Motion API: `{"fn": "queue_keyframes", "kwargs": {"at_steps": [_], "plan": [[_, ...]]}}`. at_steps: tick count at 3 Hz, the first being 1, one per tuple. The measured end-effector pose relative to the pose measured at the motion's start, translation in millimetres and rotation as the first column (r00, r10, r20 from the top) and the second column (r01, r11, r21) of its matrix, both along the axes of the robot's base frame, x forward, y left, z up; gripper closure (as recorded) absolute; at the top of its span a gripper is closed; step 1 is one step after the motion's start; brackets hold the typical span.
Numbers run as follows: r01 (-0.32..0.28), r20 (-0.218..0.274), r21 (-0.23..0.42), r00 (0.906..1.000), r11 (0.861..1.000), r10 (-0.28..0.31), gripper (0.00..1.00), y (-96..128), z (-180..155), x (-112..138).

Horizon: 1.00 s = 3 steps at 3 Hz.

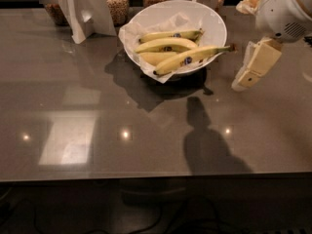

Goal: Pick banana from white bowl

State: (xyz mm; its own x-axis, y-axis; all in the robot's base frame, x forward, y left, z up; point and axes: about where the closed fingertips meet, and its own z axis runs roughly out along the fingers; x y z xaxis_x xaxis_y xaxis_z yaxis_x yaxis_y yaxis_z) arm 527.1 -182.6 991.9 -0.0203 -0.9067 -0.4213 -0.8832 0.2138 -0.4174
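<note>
The white bowl (216,19) stands at the back middle of the grey table, lined with white paper. The banana (197,55), long and nearly straight with a blue sticker, lies along the bowl's front side, its dark stem poking over the right rim. Three shorter bananas (163,44) lie behind it. My gripper (256,65) hangs at the right, cream-coloured and pointing down-left, above the table and a little to the right of the bowl. It holds nothing that I can see.
Glass jars of grains (117,3) and a white folded stand (84,12) are behind and left of the bowl. The table's front edge (156,175) runs across the lower part. My arm's shadow (204,140) falls on the table front right.
</note>
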Motion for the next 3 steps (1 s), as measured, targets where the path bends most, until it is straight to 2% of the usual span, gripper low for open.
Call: {"fn": "queue_keyframes", "kwargs": {"at_steps": [1,2,3], "plan": [[-0.025,0.051,0.033,0.9984,0.999,0.023,0.17,2.7,2.9,35.2],[-0.057,0.074,0.038,0.9958,0.998,0.054,0.40,9.6,3.9,65.2],[-0.095,0.074,0.038,0.9930,0.995,0.092,0.48,25.5,0.8,86.3]]}}
